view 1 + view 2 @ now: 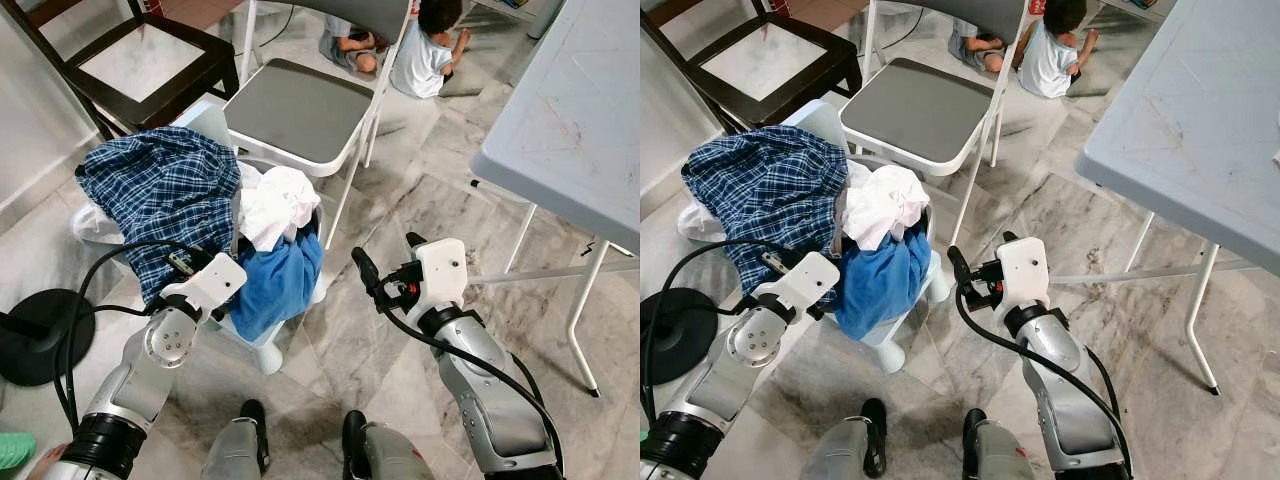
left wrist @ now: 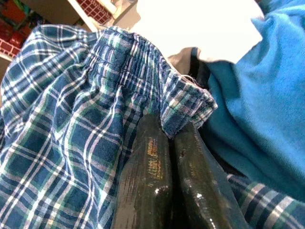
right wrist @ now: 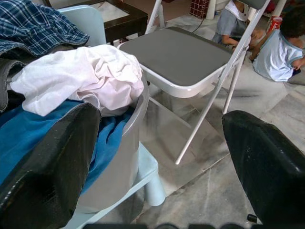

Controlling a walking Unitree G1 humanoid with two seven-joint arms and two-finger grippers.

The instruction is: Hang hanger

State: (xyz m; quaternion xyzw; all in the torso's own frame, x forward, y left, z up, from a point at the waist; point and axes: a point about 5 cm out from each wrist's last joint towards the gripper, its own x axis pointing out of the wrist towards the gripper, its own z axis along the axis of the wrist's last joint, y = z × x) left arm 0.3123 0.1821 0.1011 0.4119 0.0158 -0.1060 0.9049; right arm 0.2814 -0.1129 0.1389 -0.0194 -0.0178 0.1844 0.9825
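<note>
A pale blue stool [image 1: 262, 350] on the marble floor [image 1: 400, 230] carries a grey tub [image 3: 128, 143] heaped with laundry: plaid shorts [image 1: 160, 190] in navy, green and white woven checks with a gathered elastic waistband, a crumpled white cloth [image 1: 275, 205], and a soft blue shirt [image 1: 275, 280] spilling over the near rim. The left hand [image 2: 169, 138] is pushed in among these clothes, its two glossy black fingers pressed together and pinching the waistband of the shorts. The right hand [image 1: 385, 265] hovers over bare floor just beside the tub, its fingers [image 3: 52, 162] spread wide apart and holding nothing. Just behind the tub stands a white metal folding chair [image 1: 300, 110] with a flat grey seat, and farther left a dark wooden chair [image 1: 150, 60] with a pale seat. A grey-topped folding surface [image 1: 570, 110] on thin white legs fills the right side. A black round base [image 1: 40, 335] sits on the floor at left. Two people [image 1: 420, 50] sit on the floor beyond the chair. No hanger can be made out among the clothes.
</note>
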